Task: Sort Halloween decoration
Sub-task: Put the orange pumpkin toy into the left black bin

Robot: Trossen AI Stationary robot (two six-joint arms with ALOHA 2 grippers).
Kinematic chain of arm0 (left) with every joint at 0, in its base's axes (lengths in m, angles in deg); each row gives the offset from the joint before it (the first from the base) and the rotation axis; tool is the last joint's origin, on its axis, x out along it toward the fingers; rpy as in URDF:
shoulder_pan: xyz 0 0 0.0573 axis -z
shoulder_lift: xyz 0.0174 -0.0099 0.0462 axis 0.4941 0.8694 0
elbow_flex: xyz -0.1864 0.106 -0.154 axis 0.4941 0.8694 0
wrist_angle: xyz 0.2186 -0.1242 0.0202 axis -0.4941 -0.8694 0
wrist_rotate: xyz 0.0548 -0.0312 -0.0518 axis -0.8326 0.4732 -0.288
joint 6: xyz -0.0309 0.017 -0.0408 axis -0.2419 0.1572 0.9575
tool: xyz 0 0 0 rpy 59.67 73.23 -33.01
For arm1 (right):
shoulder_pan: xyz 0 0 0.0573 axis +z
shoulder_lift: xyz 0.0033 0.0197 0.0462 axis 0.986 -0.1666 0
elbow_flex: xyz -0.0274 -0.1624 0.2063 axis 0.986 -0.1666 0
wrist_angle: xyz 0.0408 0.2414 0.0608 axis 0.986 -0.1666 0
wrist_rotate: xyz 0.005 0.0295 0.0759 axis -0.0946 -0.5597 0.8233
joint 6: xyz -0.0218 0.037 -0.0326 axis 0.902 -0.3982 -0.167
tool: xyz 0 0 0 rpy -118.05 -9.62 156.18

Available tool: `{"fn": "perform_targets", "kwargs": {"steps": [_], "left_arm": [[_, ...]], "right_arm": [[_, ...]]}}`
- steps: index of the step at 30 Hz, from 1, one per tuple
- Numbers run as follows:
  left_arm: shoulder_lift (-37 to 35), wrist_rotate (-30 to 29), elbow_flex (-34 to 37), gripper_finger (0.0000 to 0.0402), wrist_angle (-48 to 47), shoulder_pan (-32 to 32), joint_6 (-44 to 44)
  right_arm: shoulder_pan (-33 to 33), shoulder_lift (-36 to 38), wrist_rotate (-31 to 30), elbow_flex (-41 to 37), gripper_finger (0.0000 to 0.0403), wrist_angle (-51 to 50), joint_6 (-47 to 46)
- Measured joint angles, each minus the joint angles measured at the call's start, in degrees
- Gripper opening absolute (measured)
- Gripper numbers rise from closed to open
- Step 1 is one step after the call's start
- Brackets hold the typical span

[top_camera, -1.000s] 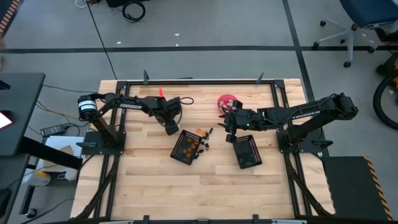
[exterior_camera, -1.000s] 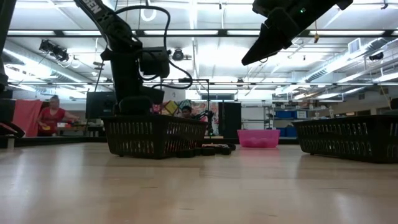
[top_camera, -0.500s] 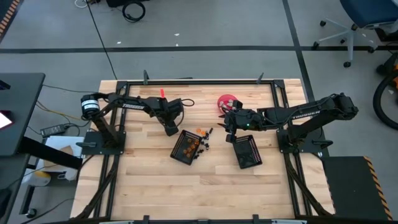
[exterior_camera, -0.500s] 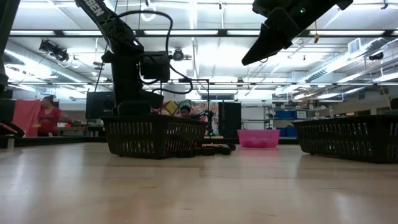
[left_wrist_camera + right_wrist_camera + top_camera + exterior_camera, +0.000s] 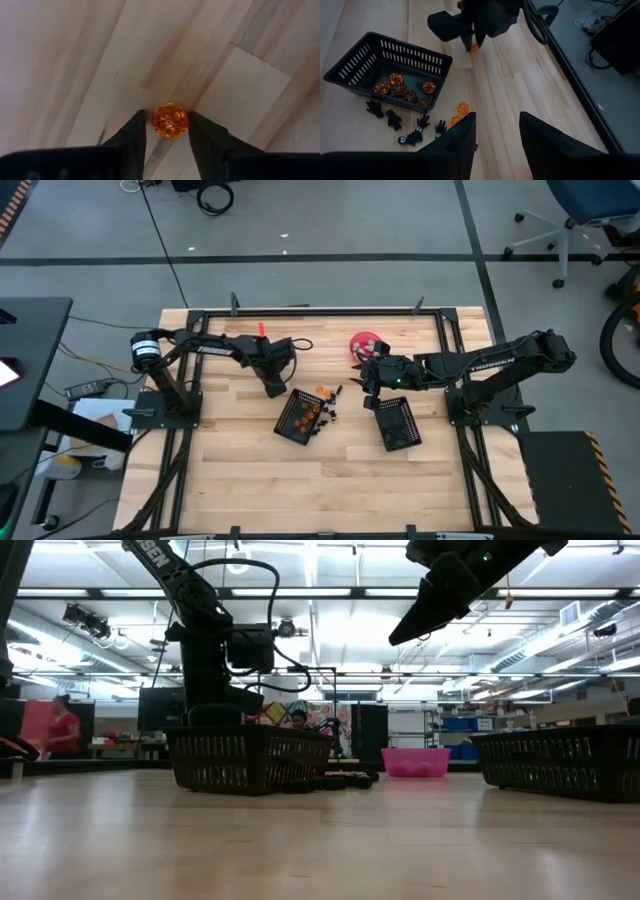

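The left claw [image 5: 169, 131] stood low over the table [image 5: 250, 85], its fingers closing on an orange bead [image 5: 170, 120]. It should then lift straight and carry gently to the basket [image 5: 299, 418] nearby. The right claw [image 5: 495, 132] waited, fingers apart, empty.

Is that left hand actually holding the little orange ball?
Not yet. The left hand has its fingers still closing on both sides of the orange ball, on the table.

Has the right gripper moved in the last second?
No. In the high view the right gripper sits in the same spot beside the pink bowl.
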Motion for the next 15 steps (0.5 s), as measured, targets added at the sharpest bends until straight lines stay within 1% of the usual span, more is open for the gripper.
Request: {"fn": "perform_targets", "kwargs": {"steps": [7, 9, 15], "left_arm": [[0.4, 0.5, -3.1, 0.0073, -3.7, 0.0, -1.2], [0.5, 1.7, -4.0, 0.0068, -4.2, 0.0, -1.4], [0.5, 3.0, -5.4, 0.0065, -4.6, 0.0, -1.9]], "right_arm": [[0.0, 0.0, 0.0, 0.0, 0.0155, -0.1, 0.0], [0.0, 0.0, 0.0, 0.0, 0.0155, -0.1, 0.1], [0.0, 0.0, 0.0, 0.0, 0.0155, -0.2, 0.1]]}}
